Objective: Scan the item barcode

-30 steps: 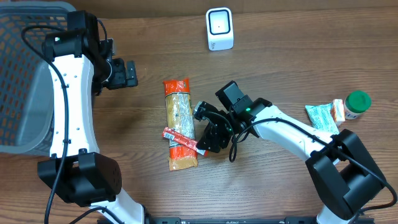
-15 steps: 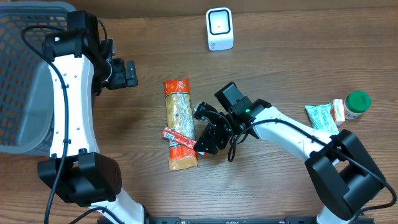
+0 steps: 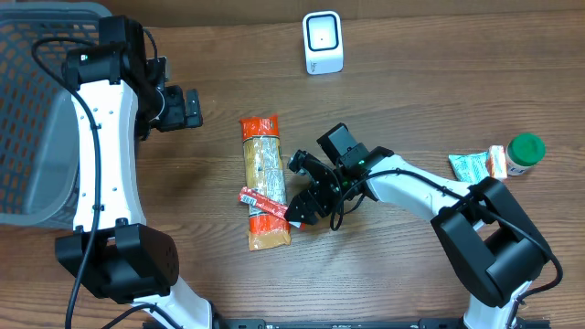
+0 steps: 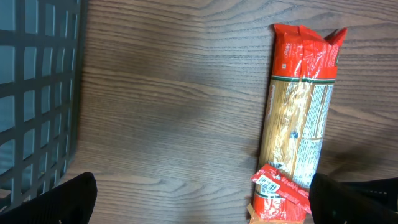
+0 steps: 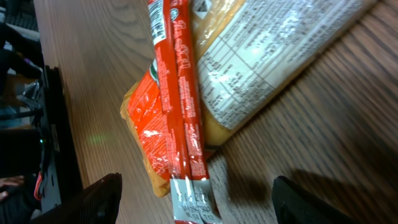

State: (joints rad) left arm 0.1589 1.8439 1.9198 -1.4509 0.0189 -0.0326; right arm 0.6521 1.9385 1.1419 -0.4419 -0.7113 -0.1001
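A long spaghetti pack (image 3: 264, 174) with red ends lies lengthwise mid-table. A slim red stick packet (image 3: 266, 207) rests slantwise across its near end, a barcode on it showing in the left wrist view (image 4: 283, 185). My right gripper (image 3: 297, 206) sits low at that packet's right tip. Its jaws are open, and the packet's silver end (image 5: 194, 202) lies between the fingers (image 5: 99, 198) without touching either. The left gripper (image 3: 187, 107) hangs open and empty left of the pack (image 4: 301, 112). The white scanner (image 3: 323, 42) stands at the back.
A dark mesh basket (image 3: 37, 110) fills the left side, its wall also in the left wrist view (image 4: 37, 93). At the right edge lie a green-capped bottle (image 3: 525, 153), a green-white packet (image 3: 473, 172) and a small orange pack (image 3: 496, 162).
The right gripper's jaws have spread wider around the red packet's end, and the right arm's elbow has drawn in slightly. The left arm, the pack and the packet have stayed put.
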